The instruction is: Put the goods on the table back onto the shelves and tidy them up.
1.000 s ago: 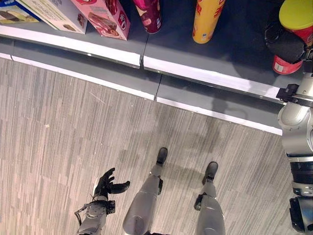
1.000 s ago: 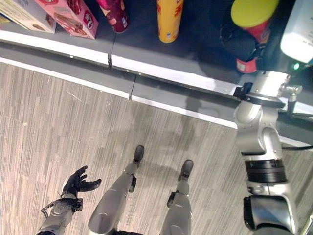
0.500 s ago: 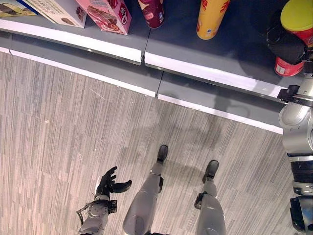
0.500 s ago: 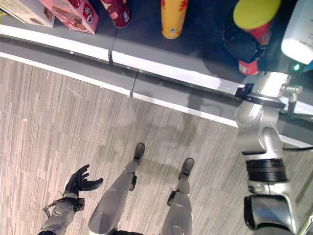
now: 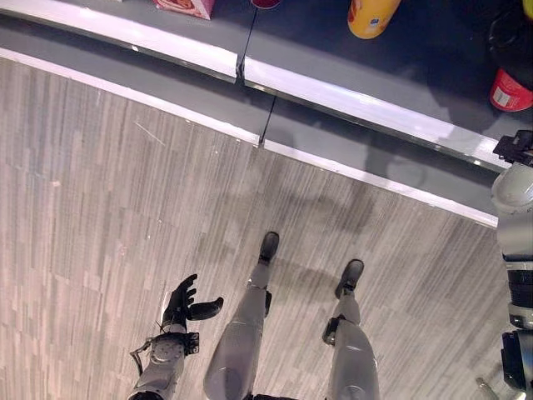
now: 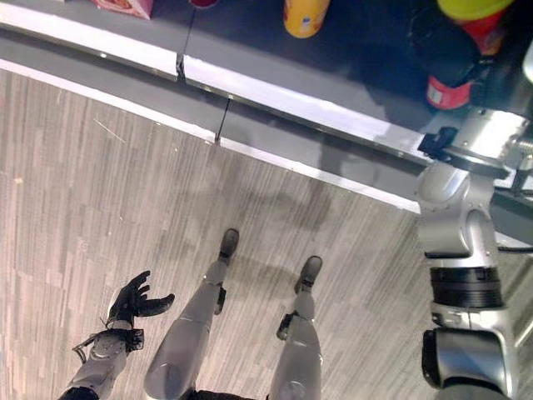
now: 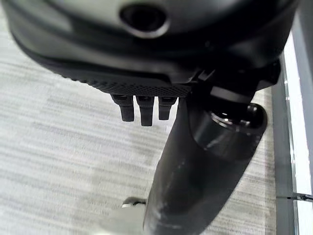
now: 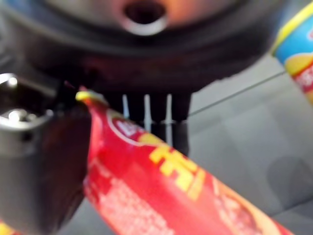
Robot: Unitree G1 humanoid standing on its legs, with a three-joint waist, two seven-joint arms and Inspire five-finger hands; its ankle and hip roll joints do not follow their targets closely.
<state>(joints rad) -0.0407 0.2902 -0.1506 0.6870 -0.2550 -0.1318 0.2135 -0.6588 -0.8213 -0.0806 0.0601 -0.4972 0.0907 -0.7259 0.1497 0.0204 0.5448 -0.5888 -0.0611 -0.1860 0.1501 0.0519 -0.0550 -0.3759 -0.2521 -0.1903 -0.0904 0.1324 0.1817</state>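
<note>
The right hand (image 8: 161, 105) is wrapped round a red can (image 8: 161, 196) with a yellow lid, over the shelf (image 6: 275, 100) at two o'clock. The can looks tilted, so, let go now, it could tip and roll off the edge, or knock the yellow can (image 6: 305, 15) at twelve. No lid is off, so contents stay unseen. The left hand (image 5: 181, 302) hangs slack and empty at seven o'clock, over the floor (image 5: 100, 208).
</note>
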